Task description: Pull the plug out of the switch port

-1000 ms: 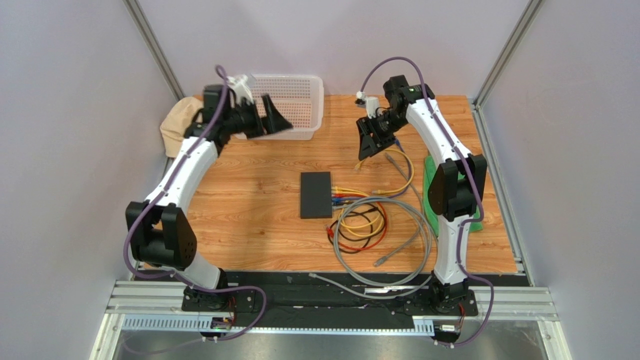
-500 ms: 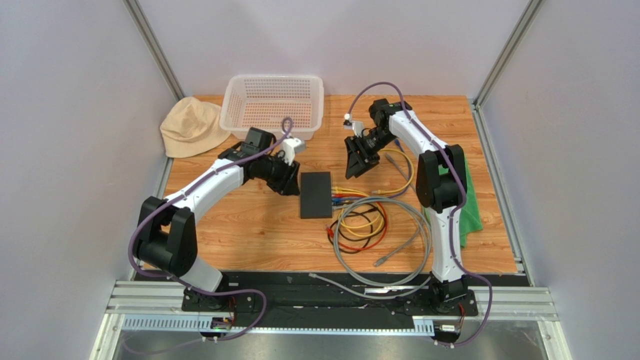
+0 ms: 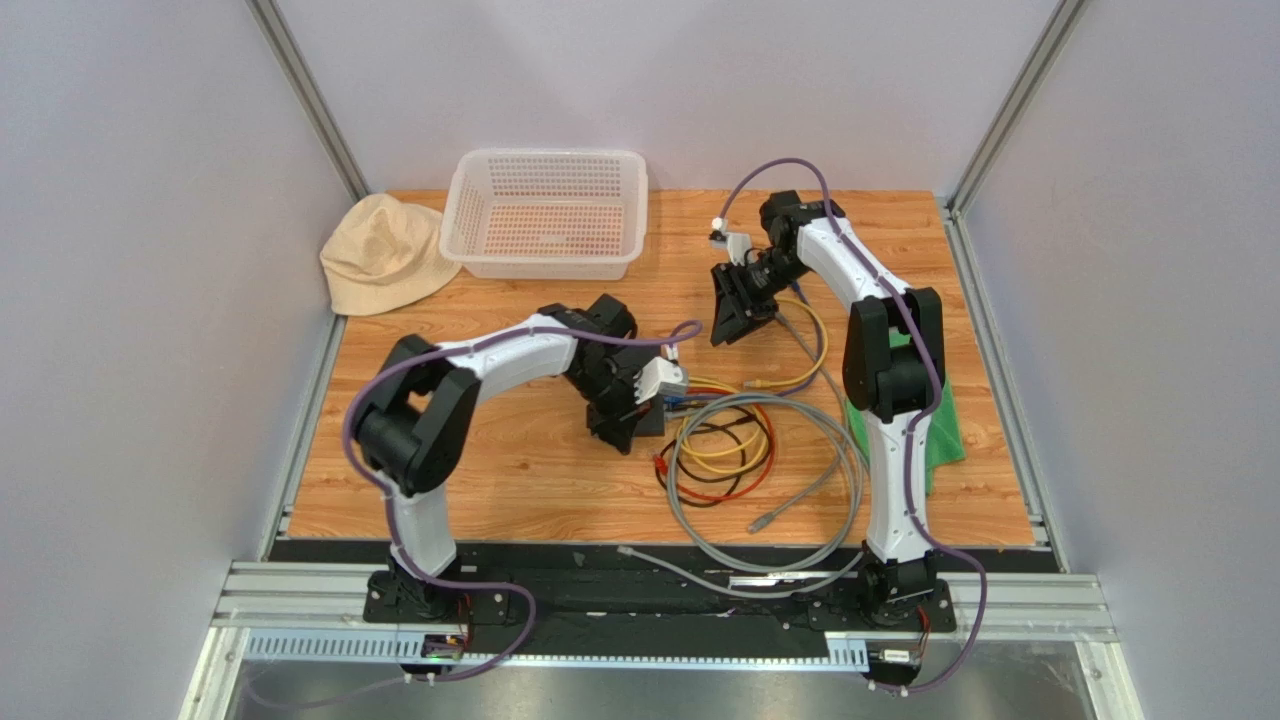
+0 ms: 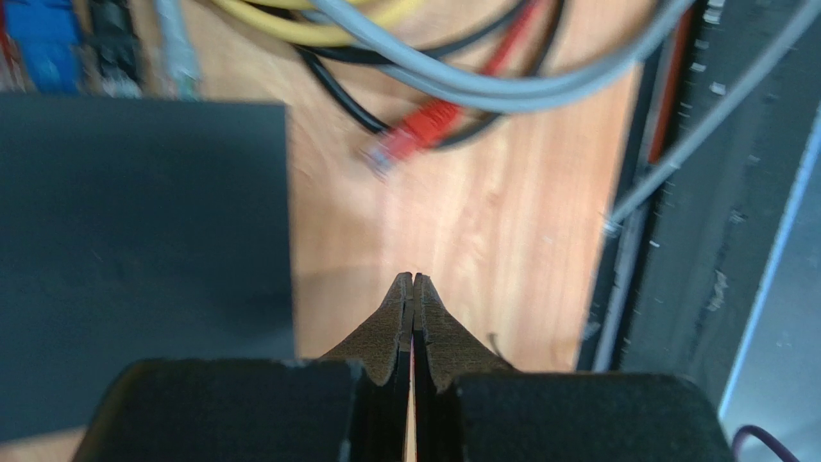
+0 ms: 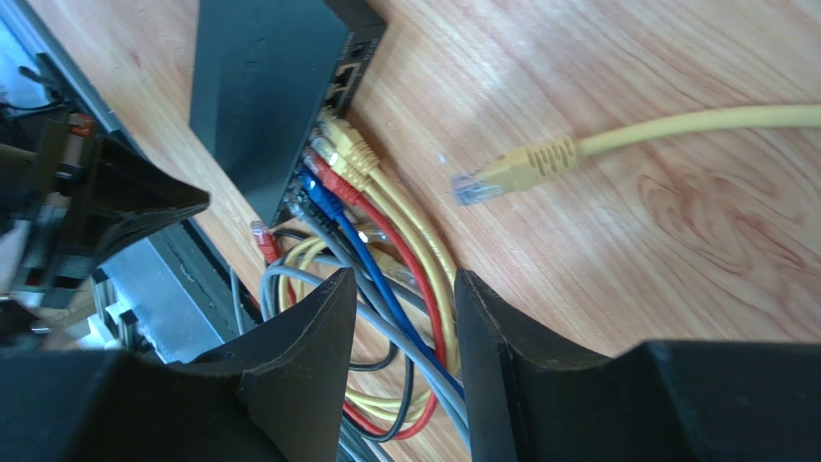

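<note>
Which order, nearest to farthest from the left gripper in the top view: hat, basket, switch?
From the left gripper:
1. switch, right beside the tips, mid-table.
2. basket, far edge, left of centre.
3. hat, far-left corner.

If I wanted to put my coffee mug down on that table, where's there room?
The widest bare patch of the table is near-left, between the left arm and the front edge. Another strip lies between the basket and that arm. Crowded: the middle-right, where the cables coil beside the switch, up to the green cloth.
</note>
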